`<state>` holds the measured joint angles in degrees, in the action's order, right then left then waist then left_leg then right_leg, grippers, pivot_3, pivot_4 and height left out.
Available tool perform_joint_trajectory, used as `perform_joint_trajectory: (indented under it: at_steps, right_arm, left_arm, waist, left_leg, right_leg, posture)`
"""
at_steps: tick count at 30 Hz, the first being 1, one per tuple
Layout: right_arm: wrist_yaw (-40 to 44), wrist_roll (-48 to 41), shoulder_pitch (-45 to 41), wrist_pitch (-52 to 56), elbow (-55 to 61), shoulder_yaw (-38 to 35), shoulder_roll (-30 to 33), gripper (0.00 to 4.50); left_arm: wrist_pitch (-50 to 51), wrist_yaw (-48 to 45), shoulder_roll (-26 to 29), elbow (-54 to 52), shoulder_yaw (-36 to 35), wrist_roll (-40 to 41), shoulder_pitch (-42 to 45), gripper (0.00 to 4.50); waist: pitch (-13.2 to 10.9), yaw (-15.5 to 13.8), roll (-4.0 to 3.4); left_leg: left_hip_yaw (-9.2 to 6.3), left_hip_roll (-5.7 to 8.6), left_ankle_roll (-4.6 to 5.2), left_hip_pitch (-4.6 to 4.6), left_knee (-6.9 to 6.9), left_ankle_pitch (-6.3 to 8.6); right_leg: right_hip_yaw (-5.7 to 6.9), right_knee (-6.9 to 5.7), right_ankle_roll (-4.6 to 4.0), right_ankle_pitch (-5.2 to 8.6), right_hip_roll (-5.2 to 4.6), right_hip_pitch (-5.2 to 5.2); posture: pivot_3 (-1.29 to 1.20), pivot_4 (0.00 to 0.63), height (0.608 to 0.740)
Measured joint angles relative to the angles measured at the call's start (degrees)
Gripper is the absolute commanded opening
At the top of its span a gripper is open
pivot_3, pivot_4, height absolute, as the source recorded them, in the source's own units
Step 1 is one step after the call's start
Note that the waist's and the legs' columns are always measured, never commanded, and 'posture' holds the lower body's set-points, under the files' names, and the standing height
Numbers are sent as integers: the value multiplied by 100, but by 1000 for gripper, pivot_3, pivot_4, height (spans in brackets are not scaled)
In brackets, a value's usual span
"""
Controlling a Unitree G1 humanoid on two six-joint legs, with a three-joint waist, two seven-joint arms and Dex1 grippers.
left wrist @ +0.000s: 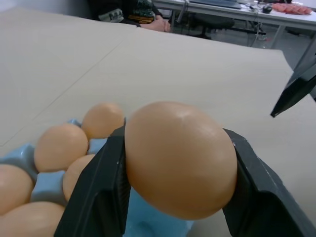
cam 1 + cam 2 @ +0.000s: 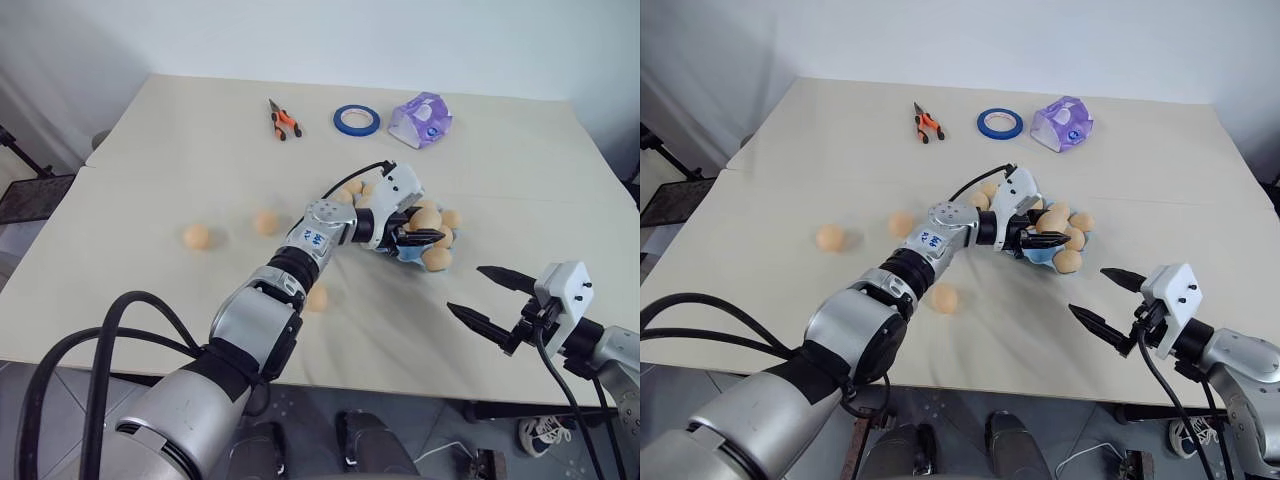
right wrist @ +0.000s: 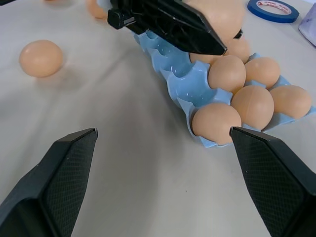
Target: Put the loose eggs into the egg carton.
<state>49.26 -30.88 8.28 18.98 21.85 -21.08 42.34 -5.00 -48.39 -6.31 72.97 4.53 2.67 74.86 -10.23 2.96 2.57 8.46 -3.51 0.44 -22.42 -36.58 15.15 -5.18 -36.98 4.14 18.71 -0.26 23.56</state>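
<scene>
Black fingers (image 1: 94, 197) of our left gripper (image 2: 425, 236) pinch an egg (image 1: 180, 158) directly above the egg carton (image 3: 190, 84), so we judge placing is underway; we are already opening to release it. Our right gripper (image 2: 480, 300) waits nearby, spread. Beyond, loose eggs (image 2: 197, 237) remain on the bench (image 2: 200, 130).

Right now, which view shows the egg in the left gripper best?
The left wrist view: the egg sits large between both fingers, above the carton. In the eye views the left gripper hides only part of it. In the right wrist view a dark finger covers part of it.
</scene>
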Motion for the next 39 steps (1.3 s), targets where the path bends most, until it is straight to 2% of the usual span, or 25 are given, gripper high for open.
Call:
perform_joint_trajectory:
  at_steps: [4,15,18,22,31,39]
  right_arm:
    - [-10,0,12,0,23,0,0,4500]
    - [-43,8,-127,-1,17,27,-1,4500]
    - [-42,8,-137,0,12,34,-1,4500]
    - [-22,8,-164,1,-15,58,0,4500]
    - [168,52,-729,-2,-472,348,15,4500]
    - [406,110,-1050,-21,-786,529,41,4500]
  left_arm:
    - [3,35,-1,1,-18,-67,0,4462]
    - [-38,-119,105,-16,-119,-117,0,4488]
    - [-76,-481,406,-182,-185,-65,6,4488]
    - [-6,-998,1068,-945,-292,45,-127,4488]
    - [961,-1448,2444,-3945,-583,645,-2163,4488]
    - [1959,-1634,3626,-6855,-1113,1625,-4731,4488]
  waist:
    - [0,-11,0]
    - [0,-6,0]
    - [0,14,-1]
    - [0,20,-4]
    - [-3,32,-10]
    - [-2,24,-12]
  left_leg:
    - [0,1,0,-1,0,0]
    - [2,1,-2,0,-1,-1]
    - [4,-4,-13,2,-1,-6]
    - [8,-11,-34,7,-1,-15]
    - [12,-22,-39,10,-50,-16]
    - [-1,-15,-10,23,-58,-11]
  right_leg:
    - [0,1,0,0,-1,0]
    - [1,-2,0,0,0,0]
    - [1,-7,0,0,6,1]
    - [1,-18,-1,1,13,2]
    - [-2,-70,-3,2,9,3]
    - [7,-83,-4,2,-11,-15]
  posture:
    - [0,150,740]
    - [0,150,740]
    - [0,150,740]
    - [0,150,740]
    - [0,150,740]
    - [0,150,740]
